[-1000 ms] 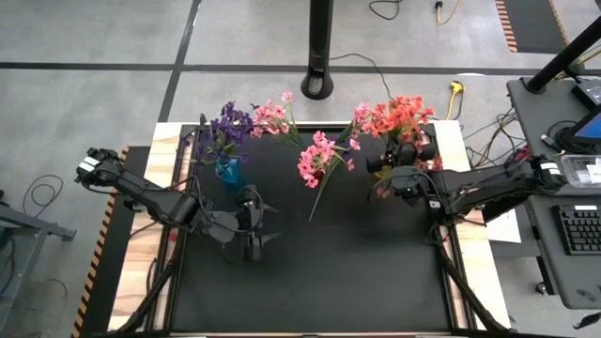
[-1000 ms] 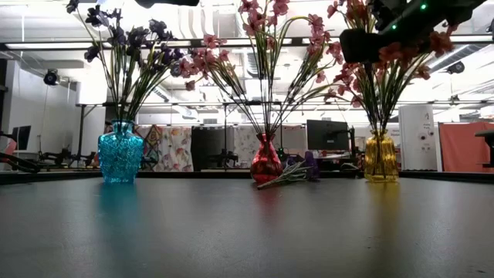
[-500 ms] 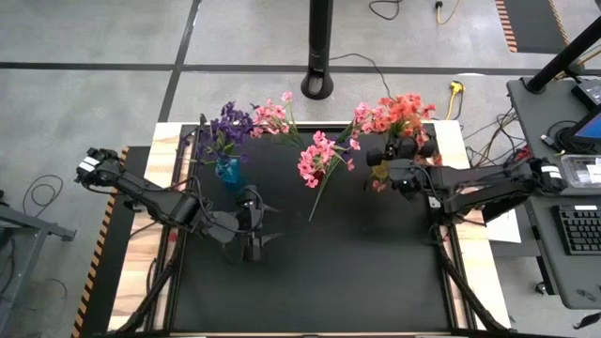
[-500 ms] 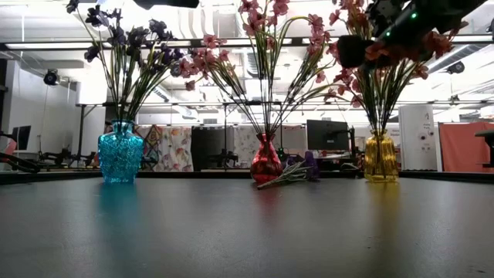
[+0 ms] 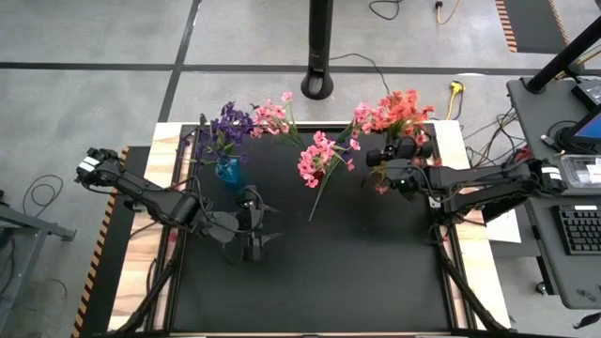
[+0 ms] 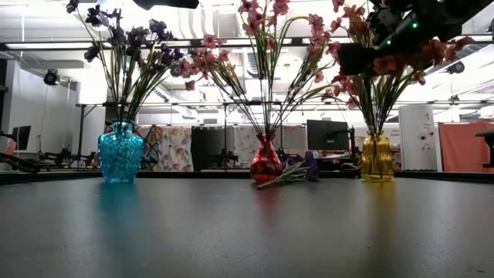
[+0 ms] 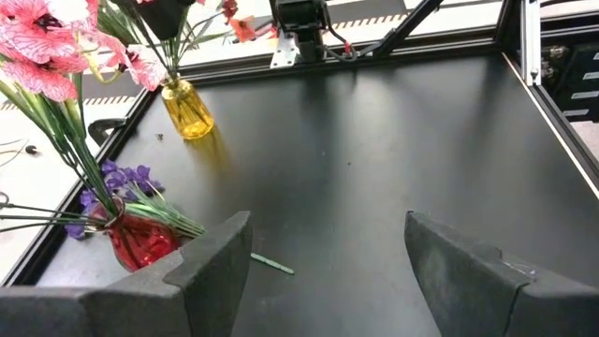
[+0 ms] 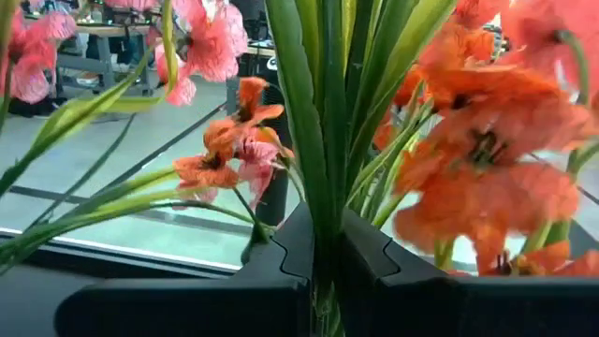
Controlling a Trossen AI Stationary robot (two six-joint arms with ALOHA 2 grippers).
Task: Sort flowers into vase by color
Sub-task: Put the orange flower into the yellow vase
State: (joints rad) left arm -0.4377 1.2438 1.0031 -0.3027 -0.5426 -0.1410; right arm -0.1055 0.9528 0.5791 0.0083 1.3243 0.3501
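My right claw (image 5: 377,159) sits further toward nine o'clock on the table (image 5: 357,263) than a second ago, closer to the pink flowers (image 5: 319,158). It stays clamped on the stems of the orange-red flowers (image 5: 394,113), and in the overhead view that bouquet leans slightly more toward nine o'clock with it. In the level view, the yellow vase (image 6: 377,158) stands a touch further toward nine o'clock than before, and the claw's dark body covers more of the blossoms above it.
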